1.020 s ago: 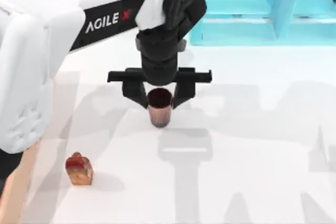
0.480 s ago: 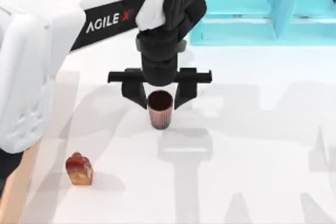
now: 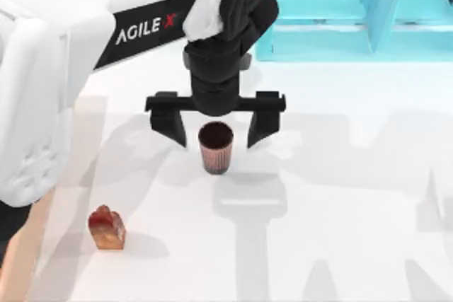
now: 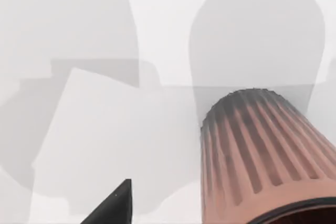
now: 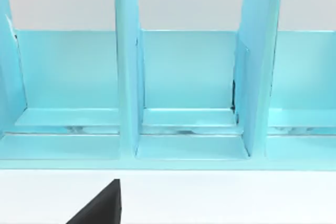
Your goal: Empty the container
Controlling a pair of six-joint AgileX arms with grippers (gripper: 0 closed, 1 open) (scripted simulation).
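A white table (image 3: 354, 196) carries an upright ribbed cup (image 3: 215, 148), a reddish-brown block (image 3: 106, 228) and a turquoise shelf unit (image 3: 354, 5).

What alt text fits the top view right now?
The left hand hangs open over a dark-red ribbed cup standing upright on the white table, fingers apart on either side. A small reddish-brown item sits near the left; a turquoise shelf unit stands behind.

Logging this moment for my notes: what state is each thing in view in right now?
Left gripper: jaws open, straddling the cup without touching it.
Cup: upright on the table, free of the jaws, nothing visible inside.
Small red-brown item: resting on the table near the left edge, untouched.
Shelf unit: upright at the table's far side, visible compartments bare.
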